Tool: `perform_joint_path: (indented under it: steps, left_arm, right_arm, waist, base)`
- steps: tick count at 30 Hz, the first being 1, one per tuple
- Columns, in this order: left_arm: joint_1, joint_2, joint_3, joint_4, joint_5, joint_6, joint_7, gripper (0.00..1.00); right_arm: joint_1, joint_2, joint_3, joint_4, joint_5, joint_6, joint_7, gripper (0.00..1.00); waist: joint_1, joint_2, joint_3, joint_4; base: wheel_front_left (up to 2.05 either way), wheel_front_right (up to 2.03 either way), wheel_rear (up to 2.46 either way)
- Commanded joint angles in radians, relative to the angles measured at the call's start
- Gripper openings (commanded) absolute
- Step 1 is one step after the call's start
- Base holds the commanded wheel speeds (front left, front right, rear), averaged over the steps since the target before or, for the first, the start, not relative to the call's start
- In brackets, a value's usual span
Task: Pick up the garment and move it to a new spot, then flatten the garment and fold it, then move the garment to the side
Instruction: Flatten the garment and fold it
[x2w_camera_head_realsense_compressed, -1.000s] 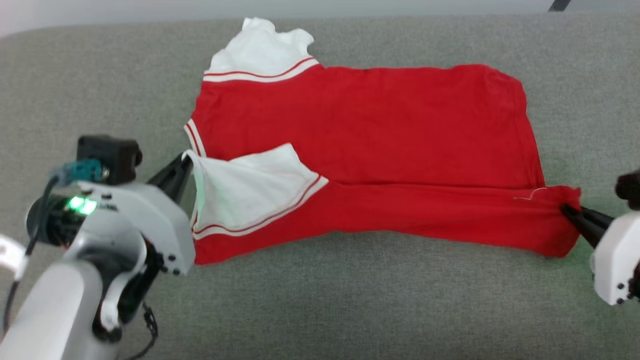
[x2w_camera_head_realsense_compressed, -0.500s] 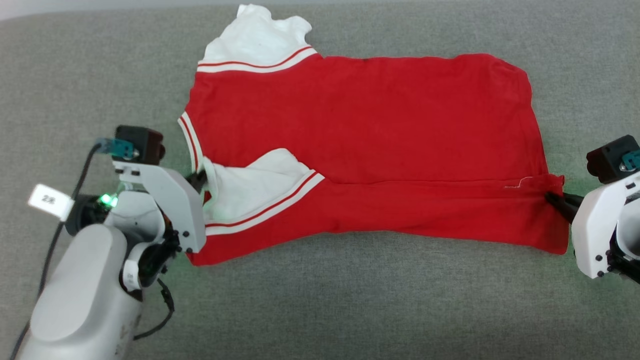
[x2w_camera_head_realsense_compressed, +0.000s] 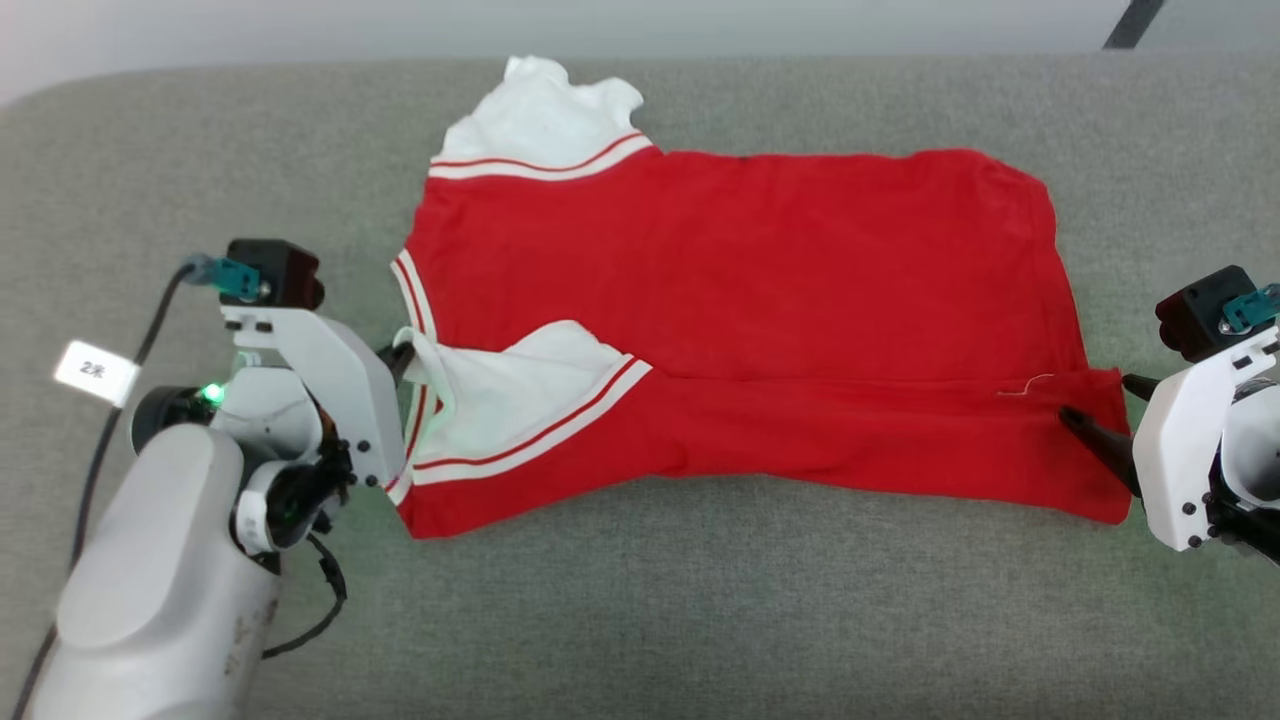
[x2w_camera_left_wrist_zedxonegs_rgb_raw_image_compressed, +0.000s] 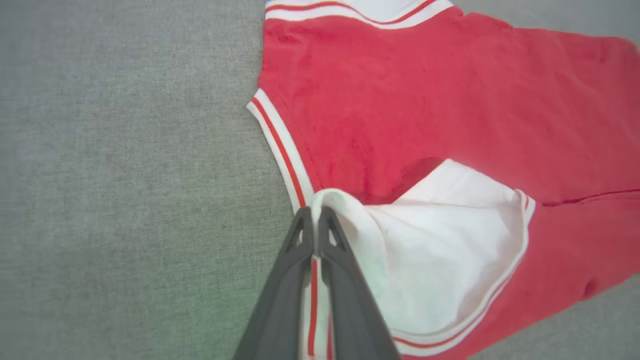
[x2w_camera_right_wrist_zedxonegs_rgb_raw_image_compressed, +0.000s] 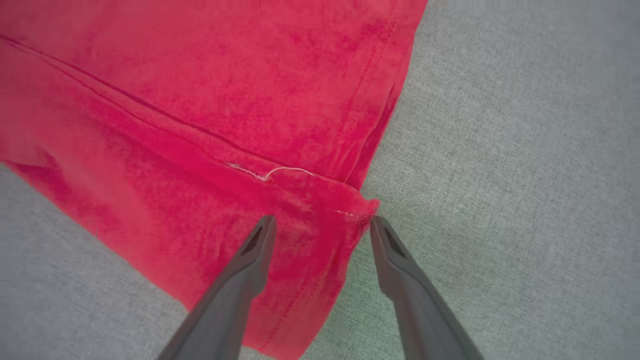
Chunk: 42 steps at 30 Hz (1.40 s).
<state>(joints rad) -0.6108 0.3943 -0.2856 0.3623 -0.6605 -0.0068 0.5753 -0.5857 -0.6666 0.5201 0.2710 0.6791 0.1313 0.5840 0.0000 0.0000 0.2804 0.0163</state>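
Observation:
The garment (x2w_camera_head_realsense_compressed: 740, 290), a red T-shirt with white sleeves and red-and-white striped trim, lies spread on the grey surface (x2w_camera_head_realsense_compressed: 700, 600) with its near long edge folded over. My left gripper (x2w_camera_head_realsense_compressed: 400, 362) is shut on the white sleeve's edge by the collar; in the left wrist view the pinched fold rises between the tips of the left gripper (x2w_camera_left_wrist_zedxonegs_rgb_raw_image_compressed: 315, 215). At the hem corner on the right, my right gripper (x2w_camera_head_realsense_compressed: 1098, 402) stands open. In the right wrist view the right gripper (x2w_camera_right_wrist_zedxonegs_rgb_raw_image_compressed: 322, 225) straddles the red hem corner (x2w_camera_right_wrist_zedxonegs_rgb_raw_image_compressed: 360, 207), fingers apart, cloth lying loose between them.
Grey fabric surface (x2w_camera_right_wrist_zedxonegs_rgb_raw_image_compressed: 500, 150) extends around the shirt on all sides. Its far edge runs along the top of the head view, with a pale wall (x2w_camera_head_realsense_compressed: 300, 30) and a dark slanted bar (x2w_camera_head_realsense_compressed: 1130, 22) beyond.
My right gripper has opened and let go of the hem corner, which now lies on the surface. The left gripper still pinches the sleeve. The camera has shifted slightly.

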Motion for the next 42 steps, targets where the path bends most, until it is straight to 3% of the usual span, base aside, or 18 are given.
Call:
perform_joint_path:
  steps: [1, 9, 22, 28, 33, 42]
  left_arm:
    - [-0.005, 0.007, 0.006, -0.005, -0.005, -0.001, -0.008, 1.0]
    - [0.064, 0.012, 0.026, -0.094, -0.011, 0.002, -0.083, 1.0]
    - [0.277, 0.044, 0.079, -0.338, 0.011, 0.025, -0.257, 1.0]
    - [0.378, 0.073, 0.113, -0.435, 0.004, 0.048, -0.277, 1.0]
    - [0.434, 0.103, 0.141, -0.488, -0.018, 0.06, -0.254, 1.0]
    - [0.481, 0.162, 0.187, -0.532, -0.08, 0.076, -0.162, 1.0]
  right_arm:
    - [-0.012, 0.003, -0.001, 0.003, 0.004, -0.001, -0.004, 1.0]
    - [0.03, 0.006, -0.015, -0.027, -0.035, -0.001, -0.093, 1.0]
    - [0.177, 0.06, -0.164, -0.16, -0.193, -0.001, -0.392, 1.0]
    - [0.272, 0.14, -0.308, -0.241, -0.309, -0.001, -0.522, 1.0]
    - [0.358, 0.247, -0.455, -0.327, -0.398, -0.001, -0.605, 1.0]
    - [0.454, 0.38, -0.594, -0.424, -0.463, -0.001, -0.644, 1.0]
  waist:
    - [0.0, 0.0, -0.02, 0.007]
    - [0.0, 0.0, -0.097, 0.024]
    - [0.0, 0.0, -0.157, 0.011]
    - [0.0, 0.0, -0.147, -0.024]
    - [0.0, 0.0, -0.117, -0.066]
    - [0.0, 0.0, -0.044, -0.146]
  base:
    - [0.0, 0.0, 0.0]
    - [0.0, 0.0, 0.0]
    - [0.0, 0.0, 0.0]
    - [0.0, 0.0, 0.0]
    - [0.0, 0.0, 0.0]
    - [0.0, 0.0, 0.0]
